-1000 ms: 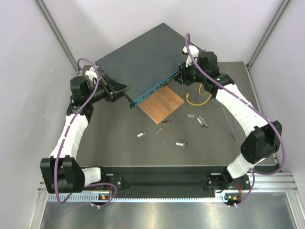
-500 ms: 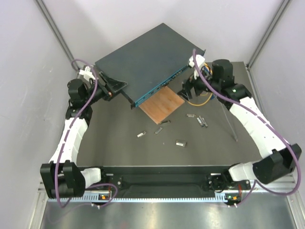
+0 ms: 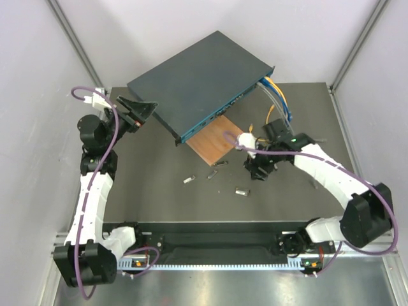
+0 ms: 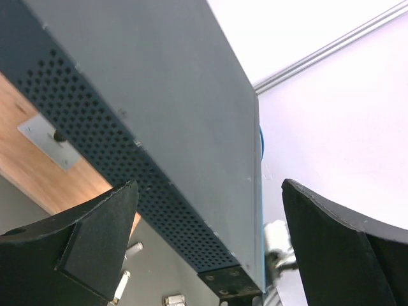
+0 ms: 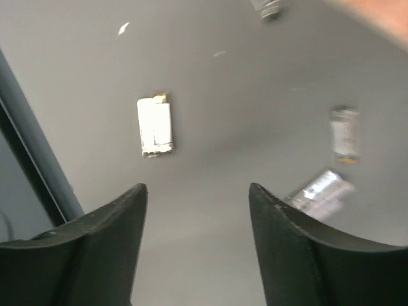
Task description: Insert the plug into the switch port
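Observation:
The switch (image 3: 197, 80), a flat dark blue-grey box, lies at the back with its teal socket face (image 3: 210, 119) toward the front right. Its perforated side runs diagonally across the left wrist view (image 4: 146, 115). Several small silver plugs (image 3: 241, 190) lie loose on the table. My right gripper (image 3: 258, 167) is open and empty, pointing down over the table, with one plug (image 5: 155, 126) just ahead of its jaws (image 5: 197, 191). My left gripper (image 3: 137, 108) is open and empty beside the switch's left corner, not touching it (image 4: 209, 191).
A thin brown wooden square (image 3: 217, 139) lies partly under the switch's front face. Blue, orange and grey cables (image 3: 277, 102) run from the right end of the teal face down to the table. More plugs (image 3: 189, 180) lie in front of the wood. White walls close in both sides.
My right gripper has left the switch's right end and moved forward and down over the loose plugs. The cables there have come into view. My left gripper has backed off to the left.

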Tool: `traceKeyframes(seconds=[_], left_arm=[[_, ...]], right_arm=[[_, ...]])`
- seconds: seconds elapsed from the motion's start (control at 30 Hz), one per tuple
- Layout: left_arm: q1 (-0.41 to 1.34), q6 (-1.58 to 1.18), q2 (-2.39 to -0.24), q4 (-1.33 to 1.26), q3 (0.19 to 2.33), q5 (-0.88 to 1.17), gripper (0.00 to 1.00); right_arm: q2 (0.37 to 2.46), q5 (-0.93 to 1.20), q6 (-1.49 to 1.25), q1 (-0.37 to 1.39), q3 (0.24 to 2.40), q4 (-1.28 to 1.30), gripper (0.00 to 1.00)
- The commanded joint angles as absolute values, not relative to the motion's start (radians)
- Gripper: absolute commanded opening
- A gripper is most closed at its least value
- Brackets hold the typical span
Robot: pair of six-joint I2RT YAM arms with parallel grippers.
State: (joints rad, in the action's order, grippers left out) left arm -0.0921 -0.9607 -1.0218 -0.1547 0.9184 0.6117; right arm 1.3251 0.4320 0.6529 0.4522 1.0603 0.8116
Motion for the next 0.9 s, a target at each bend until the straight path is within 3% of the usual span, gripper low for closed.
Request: traceKeyframes(seconds=[0.0, 0.13, 0.2, 0.4, 0.67, 0.87], left_arm=[[-0.098, -0.914, -0.983, -0.203, 0.968, 0.583, 0.99], [-0.1, -0.884, -0.971, -0.184, 0.971, 0.589, 0.98], [-0.098, -0.877, -0.966, -0.183, 0.965, 0.589, 0.98], [-0.097, -0.879, -0.977, -0.186, 0.957, 0.592, 0.98], [-0.101, -0.862, -0.983, -0.166, 0.971, 0.594, 0.98], [-0.103, -0.873, -0.986, -0.172, 0.959, 0.597, 0.98]], right_arm=[[1.37, 0.32, 0.706, 0.572, 1.011, 0.792, 0.63], [1.429, 0.229, 0.635, 0.637, 0.957, 0.622, 0.49], [1.451, 0.201, 0.582, 0.638, 0.959, 0.498, 0.38], [1.477, 0.256, 0.597, 0.638, 0.891, 0.086, 0.41], [1.686, 0.397, 0.684, 0.638, 1.051, 0.107, 0.46], [1.781, 0.385, 0.696, 0.638, 1.138, 0.14, 0.49]])
